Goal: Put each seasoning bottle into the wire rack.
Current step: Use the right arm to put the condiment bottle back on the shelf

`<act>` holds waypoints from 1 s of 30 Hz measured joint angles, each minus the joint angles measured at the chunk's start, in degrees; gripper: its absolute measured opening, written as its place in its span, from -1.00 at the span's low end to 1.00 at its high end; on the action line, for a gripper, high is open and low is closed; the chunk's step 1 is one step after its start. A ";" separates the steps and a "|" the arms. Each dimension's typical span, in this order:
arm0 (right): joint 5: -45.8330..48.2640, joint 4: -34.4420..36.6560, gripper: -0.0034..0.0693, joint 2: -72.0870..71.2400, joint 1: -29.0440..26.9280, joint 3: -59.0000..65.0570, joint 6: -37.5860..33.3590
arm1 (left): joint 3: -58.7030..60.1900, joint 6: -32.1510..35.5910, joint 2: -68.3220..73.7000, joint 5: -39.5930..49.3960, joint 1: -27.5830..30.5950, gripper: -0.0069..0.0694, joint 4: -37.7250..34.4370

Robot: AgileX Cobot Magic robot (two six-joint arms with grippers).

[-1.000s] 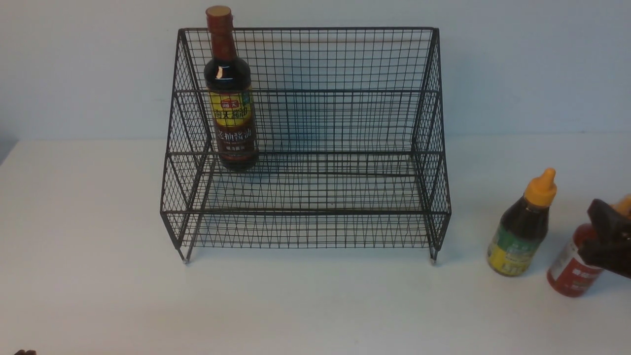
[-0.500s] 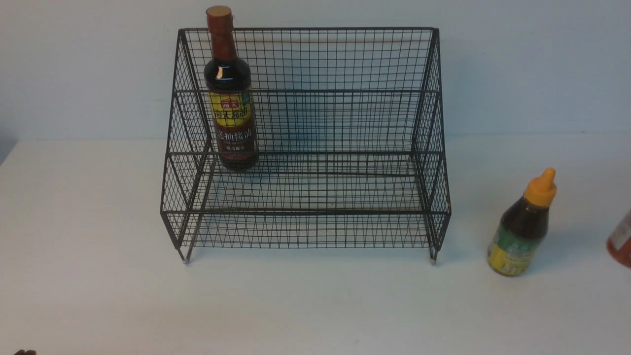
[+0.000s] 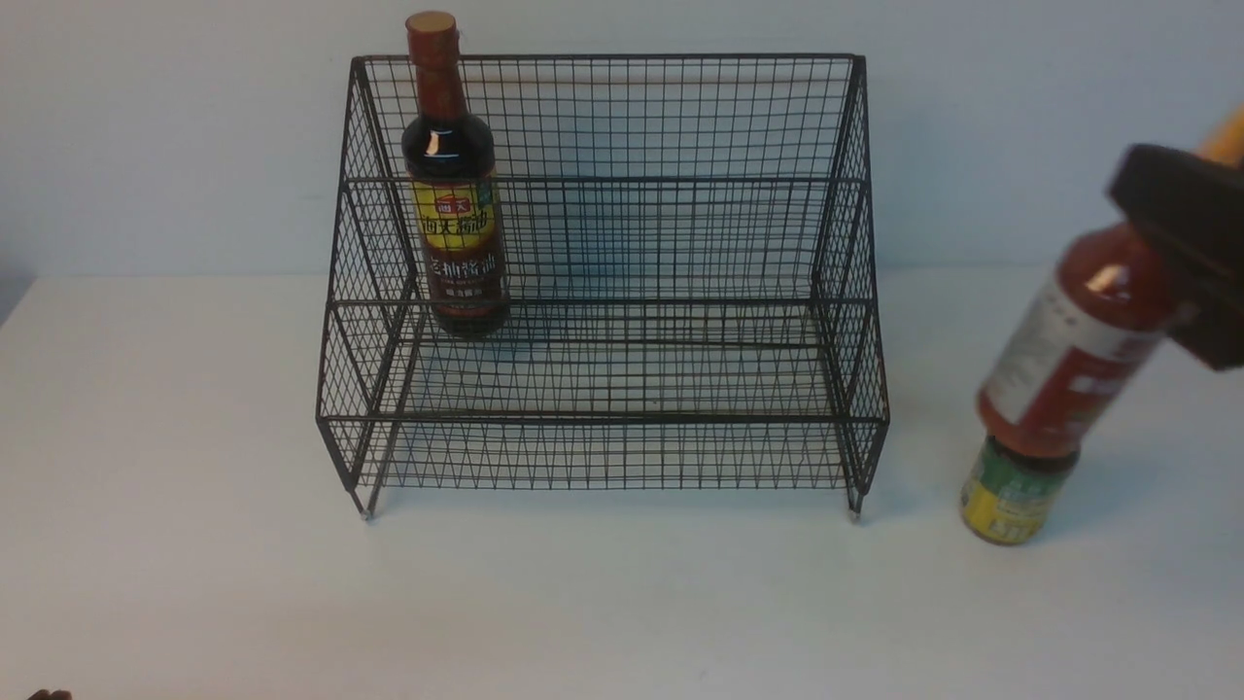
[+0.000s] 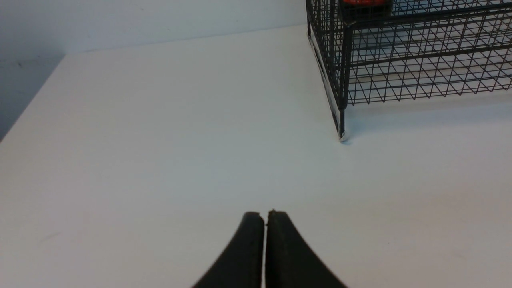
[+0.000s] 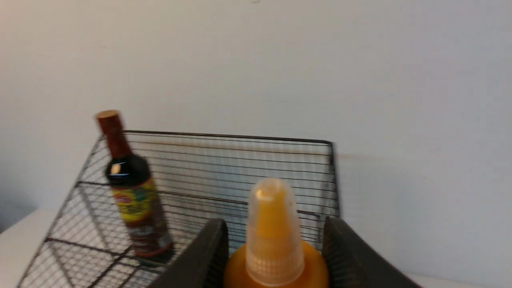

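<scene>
Red squeeze bottle (image 3: 1059, 369), white-labelled, orange-nozzled with seemingly clear cap, tilts, gripped by right end effector (image 5: 276, 260).

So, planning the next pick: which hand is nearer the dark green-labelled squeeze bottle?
Right. The right hand holds the red squeeze bottle raised near the dark bottle; the left hand is far off, past the black wire rack.

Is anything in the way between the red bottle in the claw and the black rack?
Nothing visible. The right claw holds the red bottle up, right of the wire rack. The green-label bottle stands on the table lower down; the soy-sauce bottle is at the rack's far left.
</scene>
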 joint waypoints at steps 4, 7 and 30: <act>-5.71 -0.19 -0.13 12.55 2.85 -6.65 -1.08 | 0.00 0.00 0.00 0.00 0.00 -0.83 0.00; -10.59 -1.24 -0.13 21.87 2.97 -10.45 -1.20 | 0.00 0.00 0.00 0.00 0.00 -0.83 0.00; -28.77 -2.80 -0.13 48.31 3.14 -12.58 1.35 | 0.00 0.00 0.00 0.00 0.00 -0.83 0.05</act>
